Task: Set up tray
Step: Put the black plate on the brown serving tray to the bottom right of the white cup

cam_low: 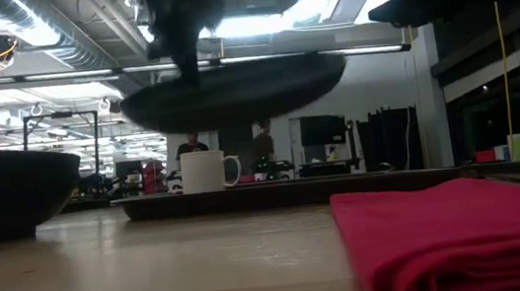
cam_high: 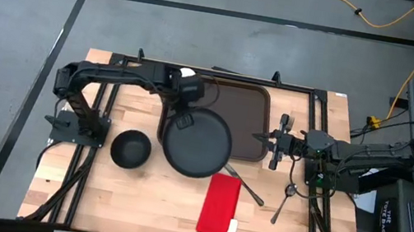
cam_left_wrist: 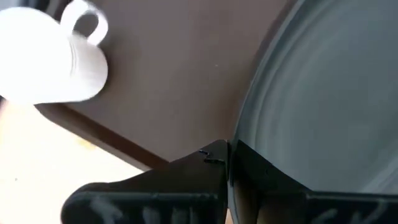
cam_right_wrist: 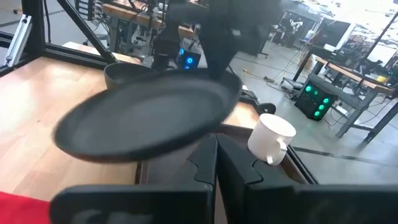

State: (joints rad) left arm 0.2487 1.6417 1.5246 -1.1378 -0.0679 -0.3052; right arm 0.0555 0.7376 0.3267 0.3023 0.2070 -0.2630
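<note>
The dark brown tray (cam_high: pixel 233 108) lies flat on the table's far middle, with a white mug (cam_high: pixel 187 73) standing on its far left corner. My left gripper (cam_high: pixel 187 118) is shut on the round black plate (cam_high: pixel 199 143), which hangs in the air over the tray's near left part (cam_low: pixel 233 91). My right gripper (cam_high: pixel 263 139) is shut and hovers well above the tray's right rim. In the right wrist view the plate (cam_right_wrist: pixel 149 121) tilts above the tray, and the mug (cam_right_wrist: pixel 272 138) stands behind it. My left gripper pinches the plate's rim (cam_left_wrist: pixel 239 146) at its far left side between the two fingers (cam_left_wrist: pixel 205 158), coming from above (cam_low: pixel 177 36). The plate is lifted clear and slightly tilted over the tray (cam_low: pixel 276 193). My right gripper is high above the tray's right rim (cam_high: pixel 261 129) and does not touch it.
A black bowl (cam_high: pixel 131 150) stands on the table left of the plate. A red folded napkin (cam_high: pixel 219 205) lies near the near edge. Two pieces of cutlery lie to its right, one (cam_high: pixel 244 186) beside the plate and one (cam_high: pixel 284 202) farther right.
</note>
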